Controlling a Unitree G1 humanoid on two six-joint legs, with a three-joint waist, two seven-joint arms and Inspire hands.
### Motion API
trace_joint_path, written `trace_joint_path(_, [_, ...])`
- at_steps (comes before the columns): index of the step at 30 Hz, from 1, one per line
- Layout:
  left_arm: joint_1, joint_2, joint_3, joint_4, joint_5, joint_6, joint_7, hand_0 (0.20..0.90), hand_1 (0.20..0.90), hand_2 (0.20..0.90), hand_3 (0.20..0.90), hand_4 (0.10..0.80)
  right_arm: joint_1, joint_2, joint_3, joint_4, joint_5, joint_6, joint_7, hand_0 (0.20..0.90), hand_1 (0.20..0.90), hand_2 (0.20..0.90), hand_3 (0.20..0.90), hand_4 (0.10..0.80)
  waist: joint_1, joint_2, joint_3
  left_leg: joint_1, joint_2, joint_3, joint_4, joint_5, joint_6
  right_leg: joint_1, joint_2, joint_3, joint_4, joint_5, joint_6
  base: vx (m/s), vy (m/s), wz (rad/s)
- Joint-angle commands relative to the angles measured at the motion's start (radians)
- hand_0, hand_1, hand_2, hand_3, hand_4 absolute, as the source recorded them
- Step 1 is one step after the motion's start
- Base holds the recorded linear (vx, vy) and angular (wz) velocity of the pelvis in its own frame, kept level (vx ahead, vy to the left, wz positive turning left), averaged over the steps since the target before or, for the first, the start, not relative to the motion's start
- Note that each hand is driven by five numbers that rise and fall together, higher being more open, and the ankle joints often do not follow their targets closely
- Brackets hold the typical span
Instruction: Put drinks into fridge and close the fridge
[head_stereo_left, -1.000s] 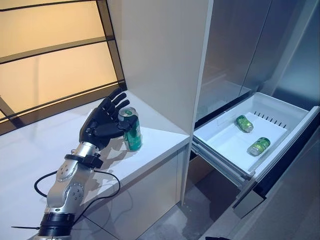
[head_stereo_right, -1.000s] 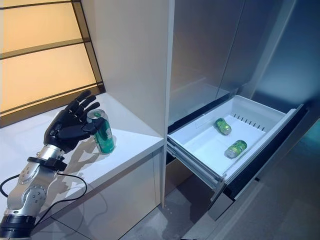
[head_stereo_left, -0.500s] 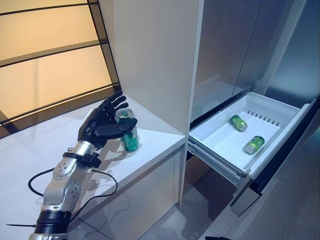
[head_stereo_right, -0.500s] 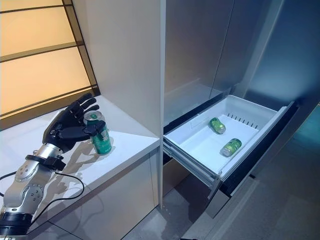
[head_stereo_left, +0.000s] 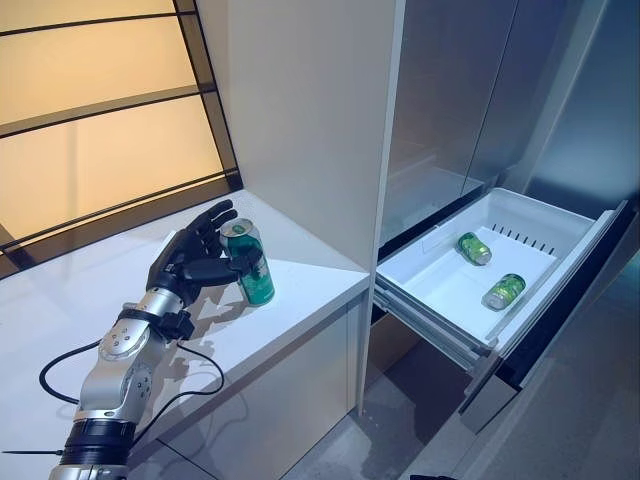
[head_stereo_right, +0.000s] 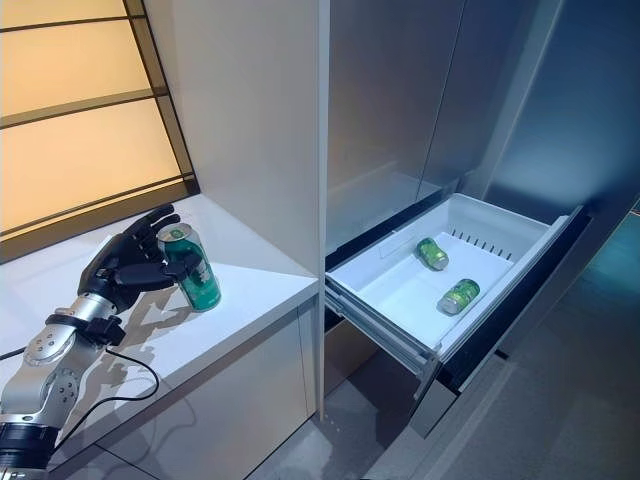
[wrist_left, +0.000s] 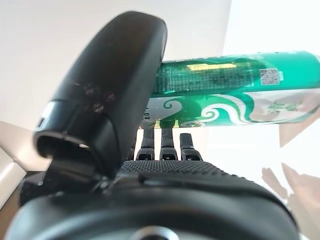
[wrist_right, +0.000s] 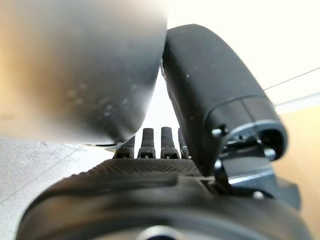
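A green drink can (head_stereo_left: 250, 264) leans slightly on the white counter (head_stereo_left: 310, 285). My left hand (head_stereo_left: 188, 262) is open around it, thumb across the front and fingers behind its top; the left wrist view shows the green can (wrist_left: 235, 90) lying between thumb and fingers. To the right, the fridge's white drawer (head_stereo_left: 440, 262) stands pulled out, with two more green cans (head_stereo_left: 474, 248) (head_stereo_left: 503, 291) lying on their sides inside. My right hand (wrist_right: 150, 175) shows only in its own wrist view, fingers straight, holding nothing.
A tall white cabinet panel (head_stereo_left: 300, 110) rises between the counter and the fridge. Grey fridge doors (head_stereo_left: 470, 90) stand shut above the drawer. An amber-lit wall panel (head_stereo_left: 100, 130) backs the counter. Grey floor (head_stereo_left: 400, 430) lies below the drawer.
My left hand has come down a little around the can, which now leans instead of standing upright. The camera shifted a little; the drawer and its cans lie as before.
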Motion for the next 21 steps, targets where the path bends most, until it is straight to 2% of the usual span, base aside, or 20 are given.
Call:
trace_joint_path(1, [-0.16,0.061,0.089,-0.006,-0.047,-0.085,0.047,0.9,0.9,0.9,0.9,0.8,-0.016,0.003,0.032,0.042,-0.022,0.001,0.046,0.9,0.9,0.9,0.9,0.8,-0.006,-0.025,-0.006,-0.001,-0.048,0.099,0.003,-0.042,0.038,0.02,0.009,0.044,0.032,-0.053,0.003,0.0,0.0,0.0])
trace_joint_path(9, [-0.189,0.039,0.072,-0.021,-0.071,-0.075,0.013,0.9,0.9,0.9,0.9,0.8,-0.017,0.009,0.037,0.041,-0.018,0.004,0.042,0.9,0.9,0.9,0.9,0.8,-0.011,-0.026,-0.009,0.0,-0.049,0.101,0.003,-0.044,0.039,0.02,0.009,0.045,0.037,-0.056,0.003,0.0,0.0,0.0])
trace_joint_path(21, [-0.247,0.068,0.056,0.008,-0.116,-0.044,0.012,0.9,0.9,0.9,0.9,0.8,-0.015,0.003,0.036,0.05,-0.02,0.002,0.042,0.9,0.9,0.9,0.9,0.8,-0.03,-0.018,-0.013,0.005,-0.049,0.116,0.004,-0.048,0.04,0.018,0.009,0.06,0.038,-0.055,0.006,0.007,0.001,-0.04])
